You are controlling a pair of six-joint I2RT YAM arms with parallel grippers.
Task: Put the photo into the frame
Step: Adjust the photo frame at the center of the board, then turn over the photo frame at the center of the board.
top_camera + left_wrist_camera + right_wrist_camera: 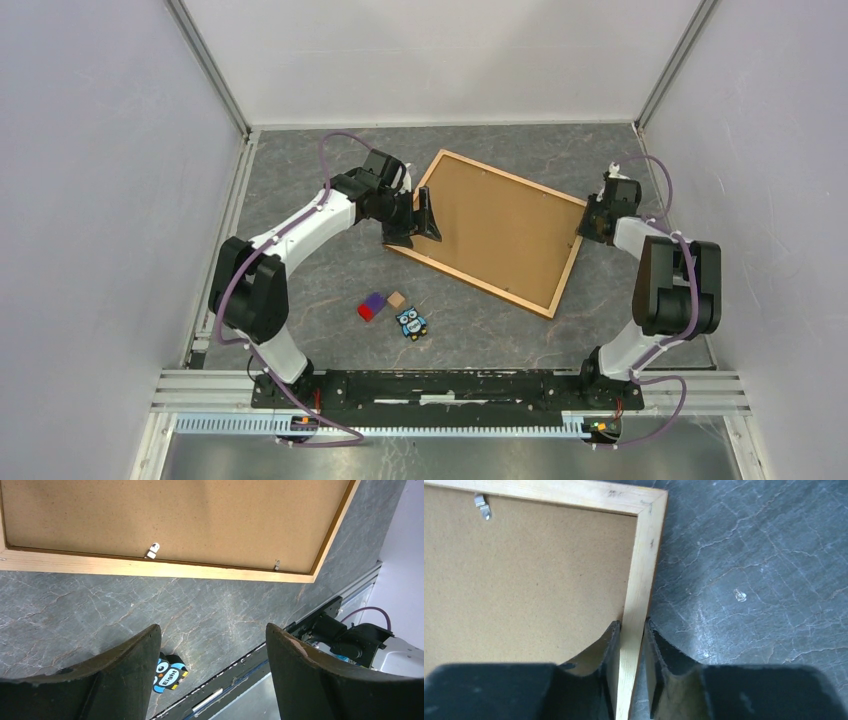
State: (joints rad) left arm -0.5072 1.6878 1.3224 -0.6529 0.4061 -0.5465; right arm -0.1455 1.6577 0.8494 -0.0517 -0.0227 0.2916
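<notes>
Frame [639, 570] back-up on worktop [500, 335], backing board [495, 228] in, right fingers [669, 670] pinching its rail to steady it, left fingers [135, 670] open; next, probably turn the clips [153, 550] aside.

The frame [644, 565] is pale orange wood, its backing board [500, 230] plain brown, the table [480, 335] grey with pale marble veins, the block [371, 307] red and purple, the cube [396, 298] tan, the owl figure [411, 323] blue and black.

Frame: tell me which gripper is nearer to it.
Right. The right gripper is shut on the frame's side rail; the left gripper hovers open by its opposite edge, not touching.
</notes>
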